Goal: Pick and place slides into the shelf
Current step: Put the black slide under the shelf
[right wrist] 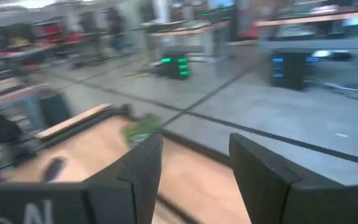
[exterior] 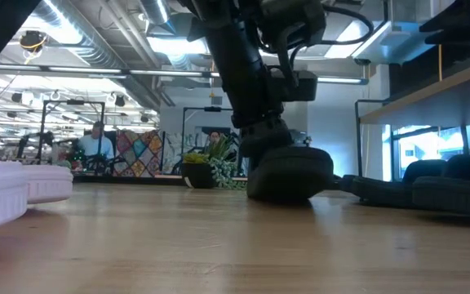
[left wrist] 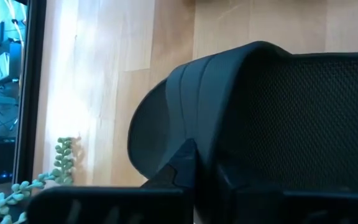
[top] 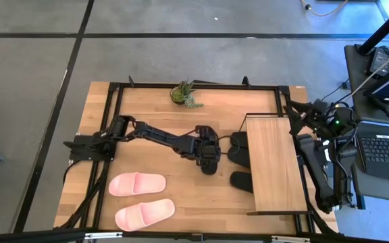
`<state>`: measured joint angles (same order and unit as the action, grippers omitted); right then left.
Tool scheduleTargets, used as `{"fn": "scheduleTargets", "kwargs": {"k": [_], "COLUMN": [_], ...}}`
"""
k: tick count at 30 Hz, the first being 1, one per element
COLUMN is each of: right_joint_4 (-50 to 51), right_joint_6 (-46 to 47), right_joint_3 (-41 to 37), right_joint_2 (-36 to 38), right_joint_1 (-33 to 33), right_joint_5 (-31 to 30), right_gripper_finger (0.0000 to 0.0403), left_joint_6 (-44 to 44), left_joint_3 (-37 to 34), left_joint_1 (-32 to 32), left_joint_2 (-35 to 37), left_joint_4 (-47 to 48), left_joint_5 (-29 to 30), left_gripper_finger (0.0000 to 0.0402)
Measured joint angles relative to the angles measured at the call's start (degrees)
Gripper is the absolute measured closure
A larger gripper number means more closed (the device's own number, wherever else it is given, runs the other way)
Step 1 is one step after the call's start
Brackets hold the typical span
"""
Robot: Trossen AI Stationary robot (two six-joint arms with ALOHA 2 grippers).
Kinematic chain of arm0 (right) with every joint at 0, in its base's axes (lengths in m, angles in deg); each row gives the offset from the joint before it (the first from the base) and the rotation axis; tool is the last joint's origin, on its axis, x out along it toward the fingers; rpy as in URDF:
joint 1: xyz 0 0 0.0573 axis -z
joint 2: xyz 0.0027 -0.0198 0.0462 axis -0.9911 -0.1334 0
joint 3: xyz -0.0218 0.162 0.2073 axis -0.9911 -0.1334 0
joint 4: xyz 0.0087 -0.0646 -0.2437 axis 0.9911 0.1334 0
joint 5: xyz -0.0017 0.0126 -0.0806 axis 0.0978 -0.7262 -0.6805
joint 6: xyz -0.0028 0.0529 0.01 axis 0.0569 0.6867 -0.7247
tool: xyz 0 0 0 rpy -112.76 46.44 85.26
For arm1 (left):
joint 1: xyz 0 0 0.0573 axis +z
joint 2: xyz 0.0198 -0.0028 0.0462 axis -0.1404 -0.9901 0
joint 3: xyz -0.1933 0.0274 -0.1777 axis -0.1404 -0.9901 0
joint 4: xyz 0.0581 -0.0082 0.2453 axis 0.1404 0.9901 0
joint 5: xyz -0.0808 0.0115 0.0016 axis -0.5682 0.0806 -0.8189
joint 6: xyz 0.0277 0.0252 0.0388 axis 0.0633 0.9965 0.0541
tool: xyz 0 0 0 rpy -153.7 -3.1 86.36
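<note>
A black slide (top: 210,164) rests on its sole (exterior: 288,189) at mid-table, just left of the shelf (top: 272,162). My left gripper (top: 208,154) reaches down onto it from the table's left and is shut on it. Three more black slides (top: 239,142) (top: 238,156) (top: 243,181) lie at the shelf's left edge, partly under its board. Two pink slides (top: 137,183) (top: 145,213) lie flat near the table's front left. My right gripper (right wrist: 194,180) stands open and holds nothing, drawn back at the table's right edge. My left gripper is shut on the black slide's wide strap (left wrist: 194,146), which fills much of its wrist view. The fingers slant down from the table's left. The gripper's own body hides where they meet the strap. The slide stays upright with its sole on the table (exterior: 288,196).
A small potted plant (top: 184,94) stands at the table's far edge. A dark frame (top: 113,91) runs around the tabletop. The right arm (top: 319,162) is folded beside the shelf's right side. Bare wood lies between the pink slides and the shelf.
</note>
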<state>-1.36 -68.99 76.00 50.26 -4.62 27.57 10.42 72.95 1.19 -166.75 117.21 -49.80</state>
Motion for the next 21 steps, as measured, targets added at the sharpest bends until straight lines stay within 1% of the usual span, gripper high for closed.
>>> {"fn": "scheduleTargets", "kwargs": {"k": [3,8,10,12,16,21], "right_joint_4": [0.0,-0.02,-0.11,-0.9,-3.06,-2.93], "right_joint_6": [0.2,1.56,1.39,1.39,1.43,1.67], "right_joint_3": [0.0,0.0,0.0,0.0,0.11,2.3], "right_joint_2": [-0.02,-0.7,-1.82,-3.04,-5.85,-11.23], "right_joint_1": [-0.02,-0.02,0.0,-0.06,-1.22,-2.88], "right_joint_5": [6.87,14.2,16.4,17.85,18.2,18.24], "right_gripper_finger": [0.0215,0.0215,0.0215,0.0215,0.0215,0.0215], "left_joint_6": [-0.1,0.05,0.27,0.53,2.72,3.57], "left_joint_3": [0.0,0.9,1.75,2.87,5.27,8.4], "left_joint_1": [-0.59,-2.55,-3.6,-4.69,-6.79,-8.64], "left_joint_2": [0.04,1.44,2.17,2.91,4.82,7.74], "left_joint_4": [0.05,0.3,0.47,0.6,0.69,2.8], "left_joint_5": [-0.04,-1.63,-1.29,0.51,2.88,3.74], "left_gripper_finger": [0.0395,0.0397,0.0397,0.0398,0.0398,0.0399]}}
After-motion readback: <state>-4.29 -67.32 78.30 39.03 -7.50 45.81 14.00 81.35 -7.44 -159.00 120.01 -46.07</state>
